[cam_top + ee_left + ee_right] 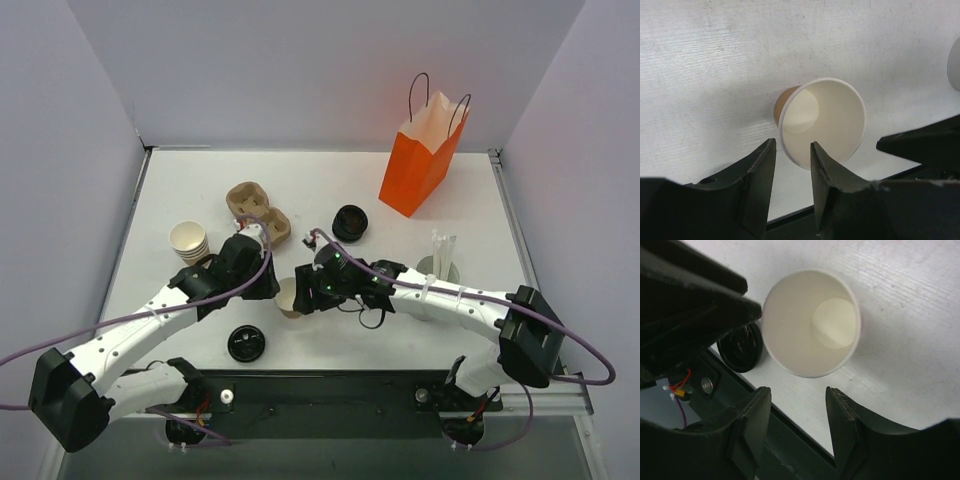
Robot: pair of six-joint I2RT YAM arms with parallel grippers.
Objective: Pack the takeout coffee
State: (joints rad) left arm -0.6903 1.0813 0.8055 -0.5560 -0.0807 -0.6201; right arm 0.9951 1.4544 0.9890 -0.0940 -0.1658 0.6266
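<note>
Left wrist view: left claw (792, 145) half spread, paper cup (822, 122) at twelve o'clock, contact unclear; right claw (798, 391) likewise spread, gripping nothing.

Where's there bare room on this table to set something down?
Free: the far strip between the cardboard carrier and the orange bag, and the far left corner behind the cup stack. Crowded: the centre, where left gripper and right gripper flank the paper cup.

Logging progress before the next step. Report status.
Left gripper, right gripper: jaws open, empty. Cup upright between them, uncovered. Black lid lies apart, unfitted. Nothing between jaws and cup.
</note>
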